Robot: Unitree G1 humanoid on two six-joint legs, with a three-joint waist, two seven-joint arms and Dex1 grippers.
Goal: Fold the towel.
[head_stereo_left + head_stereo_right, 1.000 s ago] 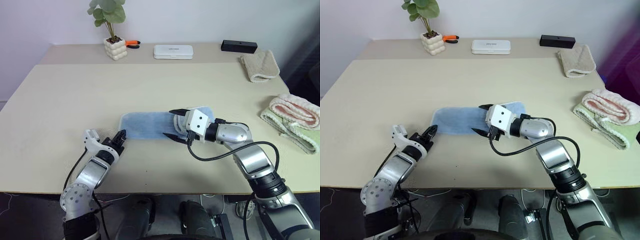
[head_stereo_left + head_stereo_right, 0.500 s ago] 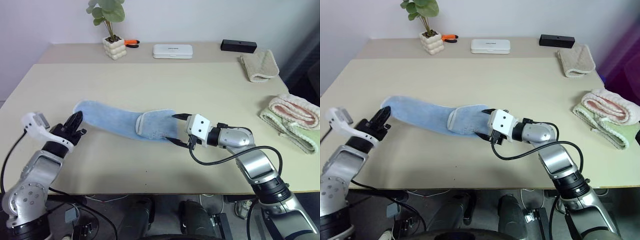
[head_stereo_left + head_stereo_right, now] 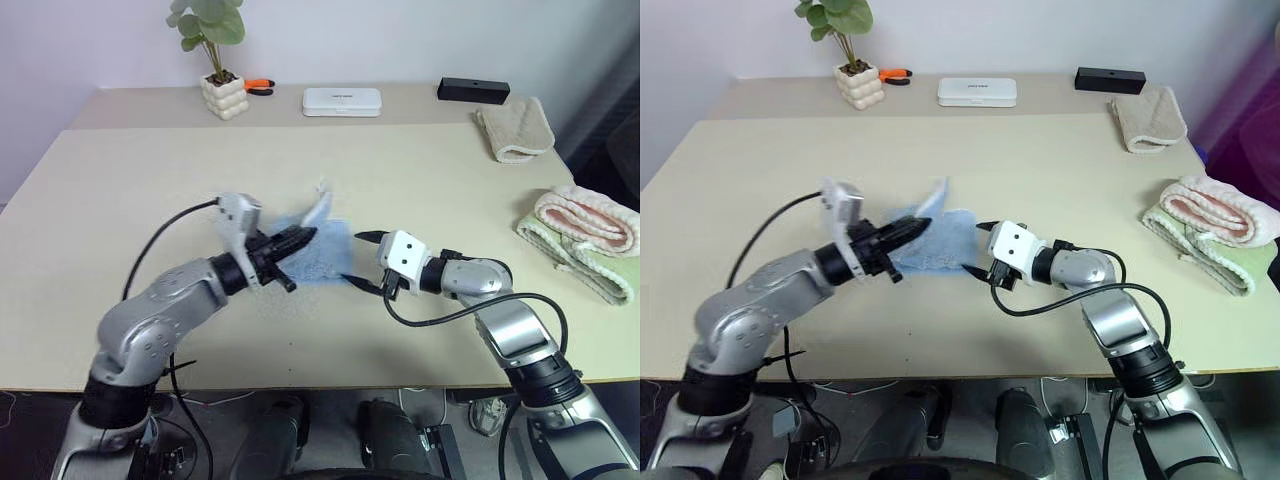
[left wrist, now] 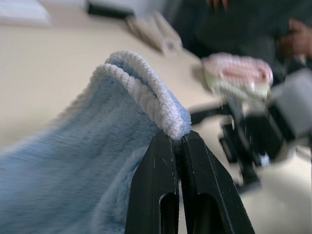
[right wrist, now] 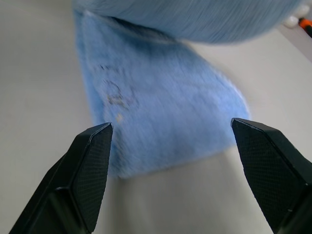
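The left gripper (image 3: 303, 236) reaches level across toward three o'clock, jaws pinched tight on the pale stitched edge of the towel (image 3: 325, 255), lifting it over the rest lying mid-tabletop (image 3: 150, 170). The right gripper (image 3: 362, 260) faces it from three o'clock, jaws wide, just beside the towel's edge. No readable writing.

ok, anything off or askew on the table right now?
Nothing damaged or spilled. The blue towel is mid-fold, one end lifted off the table by the left gripper, jaws shut on its pale edge. The right gripper is beside it, jaws open.
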